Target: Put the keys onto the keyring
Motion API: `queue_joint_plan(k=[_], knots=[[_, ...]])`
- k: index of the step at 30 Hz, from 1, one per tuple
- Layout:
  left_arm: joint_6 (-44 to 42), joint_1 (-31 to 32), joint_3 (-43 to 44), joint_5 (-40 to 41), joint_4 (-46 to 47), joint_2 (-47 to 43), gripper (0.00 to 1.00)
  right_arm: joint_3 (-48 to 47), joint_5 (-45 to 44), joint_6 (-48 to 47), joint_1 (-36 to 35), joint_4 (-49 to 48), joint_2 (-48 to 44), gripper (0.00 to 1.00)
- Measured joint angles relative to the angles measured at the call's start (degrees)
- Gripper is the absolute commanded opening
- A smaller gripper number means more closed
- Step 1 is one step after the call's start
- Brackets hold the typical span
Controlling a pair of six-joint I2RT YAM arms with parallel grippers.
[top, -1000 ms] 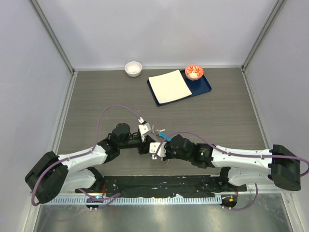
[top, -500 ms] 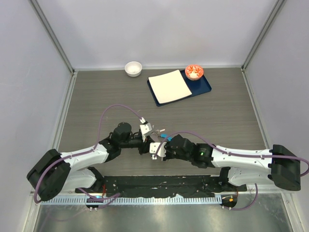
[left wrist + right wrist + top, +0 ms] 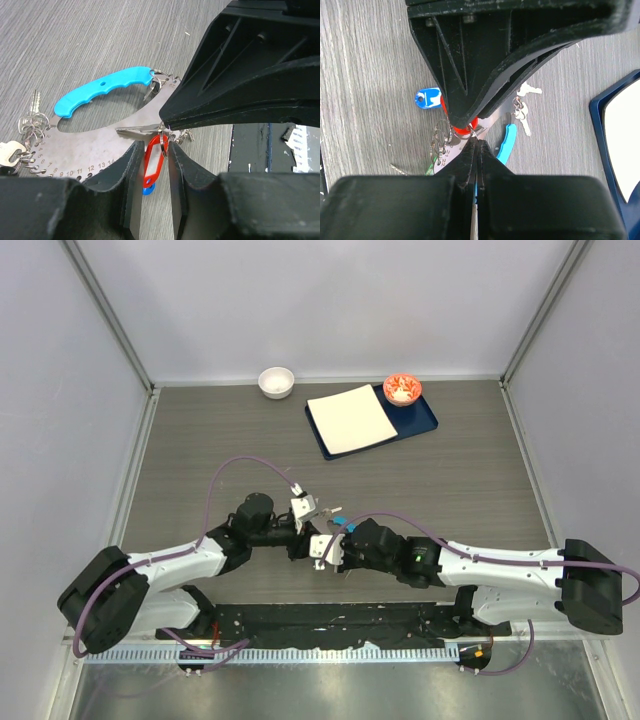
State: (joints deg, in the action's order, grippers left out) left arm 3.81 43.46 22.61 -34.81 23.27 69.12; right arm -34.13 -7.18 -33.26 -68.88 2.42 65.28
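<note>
The keyring is a flat grey metal plate (image 3: 90, 145) with numbered holes and a light blue crescent handle (image 3: 105, 90); the handle also shows in the top view (image 3: 350, 526). It is held up above the table between the arms. Silver keys hang on it at the left (image 3: 32, 122) and by the handle's end (image 3: 157, 82). A red tag (image 3: 155, 157) hangs in the narrow gap of my left gripper (image 3: 154, 147), which is open, with a blue tag (image 3: 147, 190) under it. My right gripper (image 3: 476, 142) is shut on a thin metal ring that holds the red tag.
A blue tray (image 3: 425, 425) with a white sheet stands at the back right, with a red bowl (image 3: 402, 388) on its corner. A white bowl (image 3: 276, 381) sits at the back wall. Grey walls close in the left, right and far sides.
My left gripper has shifted slightly right, closer to the right gripper. The right arm has hardly moved.
</note>
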Motion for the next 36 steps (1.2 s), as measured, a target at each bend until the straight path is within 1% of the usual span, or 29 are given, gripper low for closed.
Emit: queue_joint_plan(k=[3,4,6,10,11,12,13,14,15,20,30,36], knots=[[-0.1,0.0,0.0,0.0,0.0,0.0,0.24,0.0,0.0,0.1,0.0,0.0,0.0,0.01],[-0.1,0.0,0.0,0.0,0.0,0.0,0.22,0.0,0.0,0.1,0.0,0.0,0.0,0.01],[-0.2,0.0,0.0,0.0,0.0,0.0,0.22,0.0,0.0,0.2,0.0,0.0,0.0,0.01],[-0.4,0.0,0.0,0.0,0.0,0.0,0.25,0.0,-0.2,0.2,0.0,0.0,0.0,0.01],[-0.5,0.0,0.0,0.0,0.0,0.0,0.25,0.0,-0.2,0.2,0.0,0.0,0.0,0.01],[-0.5,0.0,0.0,0.0,0.0,0.0,0.22,0.0,-0.3,0.2,0.0,0.0,0.0,0.01],[-0.7,0.0,0.0,0.0,-0.1,0.0,0.11,0.0,-0.3,0.2,0.0,0.0,0.0,0.01],[-0.8,0.0,0.0,0.0,-0.1,0.0,0.03,0.0,-0.3,0.3,0.0,0.0,0.0,0.01],[-0.9,0.0,0.0,-0.1,-0.1,0.0,0.00,0.0,-0.3,0.4,0.0,0.0,0.0,0.01],[-1.1,0.0,-0.1,0.3,-0.3,-0.8,0.00,0.0,-1.0,0.5,0.0,0.0,0.0,0.01],[-0.9,0.2,-2.5,4.4,-0.5,-9.6,0.00,0.0,-1.6,2.1,-0.1,-0.6,-2.9,0.01],[0.5,0.5,-3.9,6.6,0.5,-12.4,0.00,0.3,-1.4,2.8,-0.1,-1.6,-3.4,0.01]])
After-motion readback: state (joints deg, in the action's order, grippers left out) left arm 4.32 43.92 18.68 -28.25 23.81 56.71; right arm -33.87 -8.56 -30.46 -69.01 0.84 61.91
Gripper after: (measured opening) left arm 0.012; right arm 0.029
